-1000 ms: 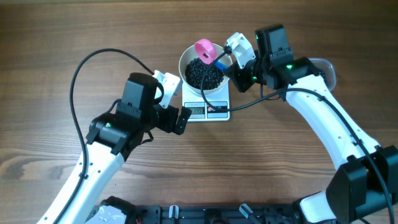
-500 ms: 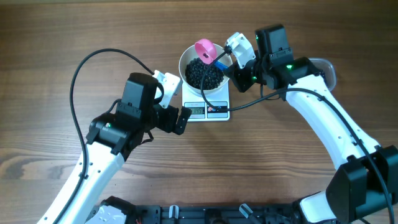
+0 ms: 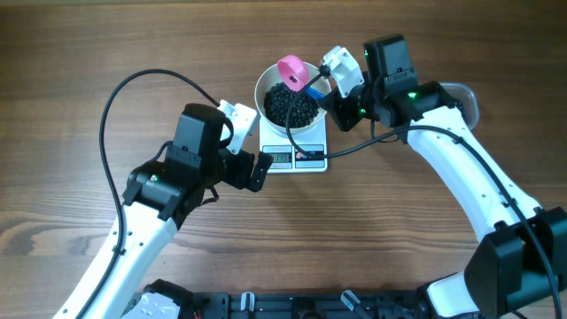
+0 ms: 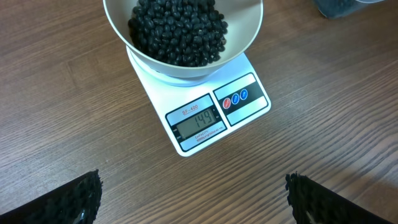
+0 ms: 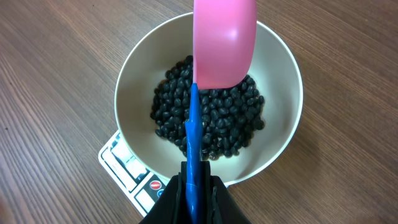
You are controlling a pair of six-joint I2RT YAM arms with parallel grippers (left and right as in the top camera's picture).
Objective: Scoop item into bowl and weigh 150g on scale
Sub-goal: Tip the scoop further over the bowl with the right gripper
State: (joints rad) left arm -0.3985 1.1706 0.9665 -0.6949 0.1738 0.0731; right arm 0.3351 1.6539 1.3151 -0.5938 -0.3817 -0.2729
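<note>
Unchanged since a second ago. Wooden surface (image 3: pixel 89 53) under everything. Left hand (image 3: pixel 251 143) spread wide open, just beside the scale (image 4: pixel 205 118). Right hand (image 5: pixel 199 186) clamped on a blue handle. Scale display reading 149. White bowl (image 4: pixel 244 42) resting on the scale. Pink scoop (image 5: pixel 224 43) tilted over the bowl. Black beans (image 4: pixel 177 31) heaped inside the bowl.

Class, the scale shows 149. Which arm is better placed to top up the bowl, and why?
Right. The right gripper is shut on the pink scoop above the bowl of beans; the left gripper hangs open and empty before the scale.
</note>
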